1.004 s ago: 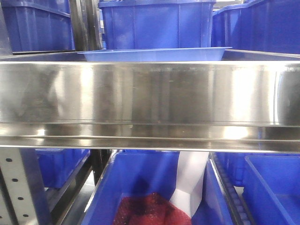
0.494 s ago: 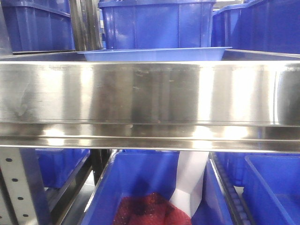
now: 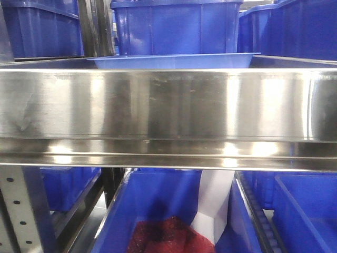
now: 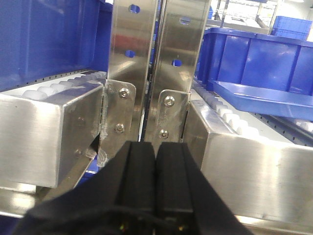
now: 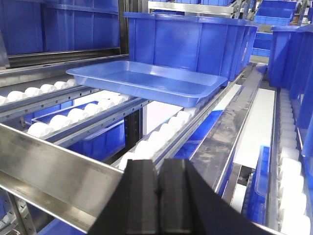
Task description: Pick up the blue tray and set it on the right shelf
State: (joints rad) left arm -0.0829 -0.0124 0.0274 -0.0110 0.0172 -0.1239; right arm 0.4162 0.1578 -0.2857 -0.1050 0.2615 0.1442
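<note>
Neither arm has the blue tray yet, so the step in hand looks like the reach. It will go best if the right gripper parts its fingers first, clears the steel front lip just ahead of it, and then comes in low and level to pinch the tray's flared near rim rather than its sloped wall, which would likely slip. Both tools are pressed together with nothing between them: in the right wrist view the two black fingers meet along a seam, and the left gripper shows the same. From the right gripper the tray lies ahead and a little above, slightly left of the fingers' line, resting empty on the white rollers with a deep blue bin close behind it. From the left gripper the tray sits ahead and well off to the right, beyond the paired perforated uprights that the fingers face. In the front view only the tray's rim peeks above the stainless shelf lip.
</note>
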